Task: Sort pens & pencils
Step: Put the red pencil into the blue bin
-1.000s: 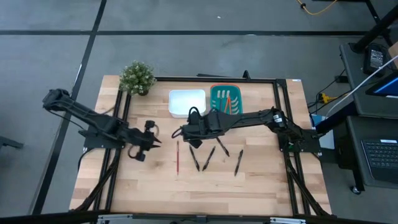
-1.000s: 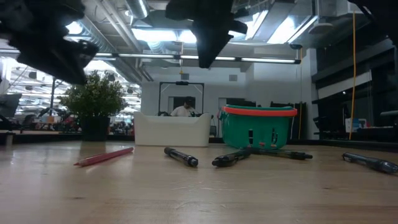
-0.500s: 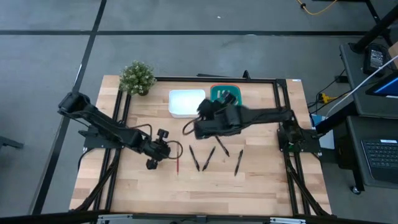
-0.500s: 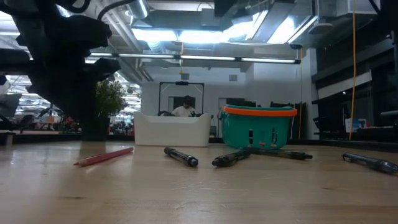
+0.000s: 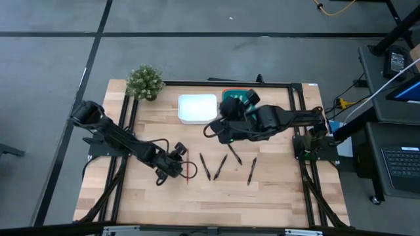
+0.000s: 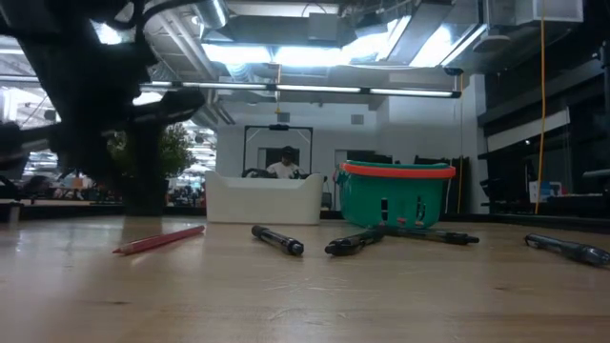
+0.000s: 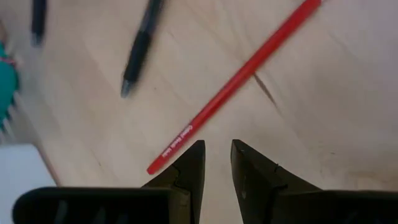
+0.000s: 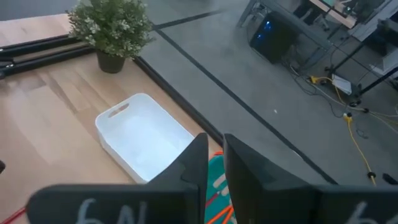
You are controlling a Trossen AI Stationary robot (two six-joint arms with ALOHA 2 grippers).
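Observation:
A red pencil lies flat on the wooden table, left of several black pens. My left gripper hovers low at the pencil's left side. It is open by a narrow gap with nothing in it, and one end of the pencil lies just ahead of its fingertips. My right gripper is raised high over the left edge of the teal basket. A slit shows between its fingers and nothing is in it. Orange pencils lie in the basket.
A white tray stands at the far middle of the table, with the teal basket to its right. A potted plant stands at the far left corner. Bare wood lies along the near edge.
My left gripper has swung toward the table's right edge and down to the red pencil, rolling as it went. My right gripper has risen from beside the white tray and gone toward the far right, over the teal basket. Pencil and pens lie where they were.

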